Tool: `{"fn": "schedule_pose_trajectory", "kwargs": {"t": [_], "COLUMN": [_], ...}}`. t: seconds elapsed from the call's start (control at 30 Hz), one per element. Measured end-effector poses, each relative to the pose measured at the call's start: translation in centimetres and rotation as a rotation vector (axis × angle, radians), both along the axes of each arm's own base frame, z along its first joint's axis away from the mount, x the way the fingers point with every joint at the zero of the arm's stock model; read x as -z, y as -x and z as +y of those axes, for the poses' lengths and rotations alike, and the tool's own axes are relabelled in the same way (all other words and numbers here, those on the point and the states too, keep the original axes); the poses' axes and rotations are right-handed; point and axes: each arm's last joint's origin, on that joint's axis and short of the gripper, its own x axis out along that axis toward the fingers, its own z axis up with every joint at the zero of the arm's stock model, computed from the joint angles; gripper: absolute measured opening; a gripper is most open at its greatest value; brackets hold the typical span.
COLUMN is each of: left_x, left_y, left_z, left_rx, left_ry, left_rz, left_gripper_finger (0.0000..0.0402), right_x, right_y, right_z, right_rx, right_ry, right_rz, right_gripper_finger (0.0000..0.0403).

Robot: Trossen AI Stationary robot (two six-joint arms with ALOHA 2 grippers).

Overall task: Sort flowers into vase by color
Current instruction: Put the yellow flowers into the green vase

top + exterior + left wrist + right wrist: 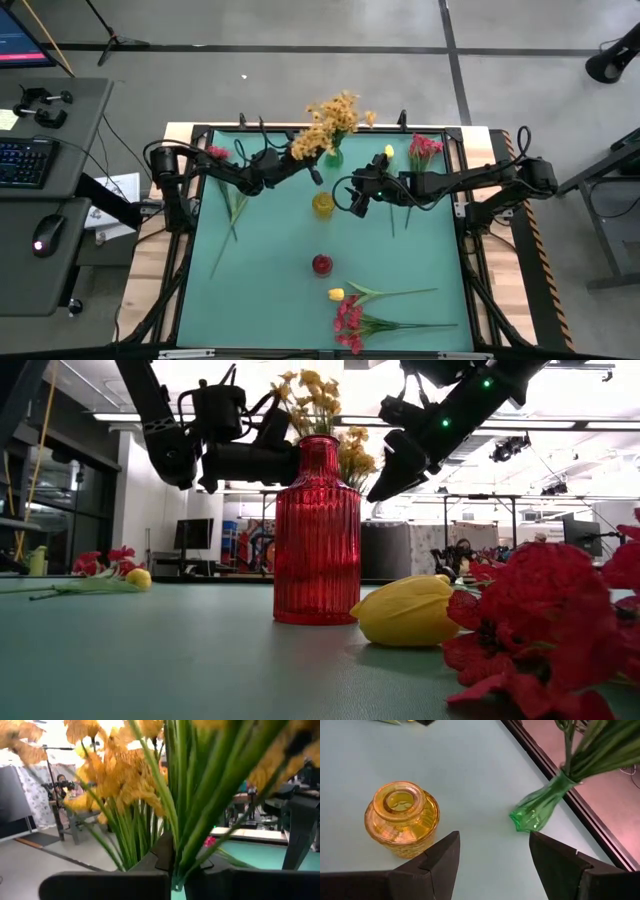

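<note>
My left gripper (309, 166) (175, 867) reaches over the table's far middle and is shut on a bunch of orange-yellow sprays (328, 122) (117, 785). The bunch's stalks run down into the green vase (333, 156) (536, 809), which looks tilted in the right wrist view. My right gripper (357, 200) (495, 855) hovers open and empty to the right of the yellow vase (323, 205) (402, 817). The red vase (322, 264) (317, 530) stands nearer the front. Pink-red clusters (349, 320) and a yellow bud (336, 294) lie on the table near the front edge. My left gripper pinches several green stalks (187, 837) of the orange-yellow bunch between its two fingers, low on the stalks where they converge. The blossoms fan out beyond the fingers. The stalks' lower ends and the vase are hidden from its wrist view by the fingers.
Another pink-red flower (218, 152) lies at far left with its stalk running toward the near edge. A yellow bud (388, 151) and a pink-red cluster (425, 150) lie at far right. The table has a raised black frame (190, 250). A desk with a keyboard stands left of the table.
</note>
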Motion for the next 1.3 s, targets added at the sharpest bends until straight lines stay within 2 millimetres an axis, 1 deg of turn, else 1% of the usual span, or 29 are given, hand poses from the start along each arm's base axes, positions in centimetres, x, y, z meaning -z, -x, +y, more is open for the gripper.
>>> {"fn": "schedule_pose_trajectory", "kwargs": {"t": [0.23, 0.3, 0.37, 0.47, 0.57, 0.63, 0.7, 0.73, 0.8, 0.83, 0.87, 0.9, 0.97, 1.03, 1.1, 1.17, 1.3], "left_x": [0.2, 0.2, 0.2, 0.2, 0.2, 0.2, 0.2, 0.2, 0.2, 0.2, 0.2, 0.2, 0.2, 0.2, 0.2, 0.2, 0.2], "left_y": [-0.1, -0.1, -0.1, -0.1, -0.1, -0.1, -0.1, -0.1, -0.1, -0.1, -0.1, -0.1, -0.1, -0.1, -0.1, -0.1, -0.1], "left_z": [-0.3, -0.3, -0.3, -0.3, -0.3, -0.3, -0.3, -0.3, -0.3, -0.3, -0.3, -0.3, -0.3, -0.3, -0.3, -0.3, -0.3], "left_rx": [0.026, 0.030, 0.029, 0.030, 0.031, 0.031, 0.032, 0.032, 0.032, 0.032, 0.032, 0.032, 0.032, 0.032, 0.032, 0.032, 0.032], "left_ry": [-0.005, -0.004, -0.004, -0.004, -0.004, -0.005, -0.005, -0.005, -0.005, -0.005, -0.005, -0.006, -0.006, -0.006, -0.006, -0.006, -0.006], "left_rz": [0.012, 0.014, 0.016, 0.016, 0.015, 0.015, 0.015, 0.015, 0.015, 0.015, 0.015, 0.015, 0.015, 0.014, 0.015, 0.014, 0.014], "left_gripper_finger": [0.0003, 0.0003, 0.0003, 0.0003, 0.0003, 0.0003, 0.0003, 0.0003, 0.0003, 0.0003, 0.0003, 0.0003, 0.0003, 0.0003, 0.0003, 0.0003, 0.0003], "right_x": [-0.2, -0.2, -0.1, 0.2, 0.7, 1.4, 2.3, 2.8, 3.7, 4.1, 4.3, 4.4, 4.5, 4.7, 5.0, 5.6, 7.2], "right_y": [-0.1, -0.1, 0.3, 1.0, 1.6, 2.0, 2.6, 2.9, 3.6, 4.0, 4.3, 4.6, 5.3, 5.9, 6.0, 5.7, 3.9], "right_z": [0.4, 0.2, -0.1, -1.1, -2.5, -3.6, -5.1, -5.8, -7.5, -8.4, -9.2, -10.0, -11.4, -12.6, -13.5, -14.1, -15.2], "right_rx": [-0.001, 0.054, 0.150, 0.288, 0.328, 0.336, 0.349, 0.355, 0.356, 0.346, 0.340, 0.339, 0.358, 0.373, 0.366, 0.340, 0.303], "right_ry": [0.012, 0.059, 0.120, 0.191, 0.184, 0.162, 0.139, 0.124, 0.071, 0.035, 0.003, -0.029, -0.089, -0.133, -0.184, -0.236, -0.298], "right_rz": [-0.019, -0.018, 0.007, 0.063, 0.104, 0.122, 0.120, 0.104, 0.037, -0.014, -0.082, -0.163, -0.308, -0.408, -0.474, -0.497, -0.506], "right_gripper_finger": [0.0229, 0.0229, 0.0228, 0.0220, 0.0200, 0.0179, 0.0147, 0.0126, 0.0072, 0.0040, 0.0021, 0.0013, 0.0013, 0.0004, 0.0003, 0.0001, 0.0000]}}
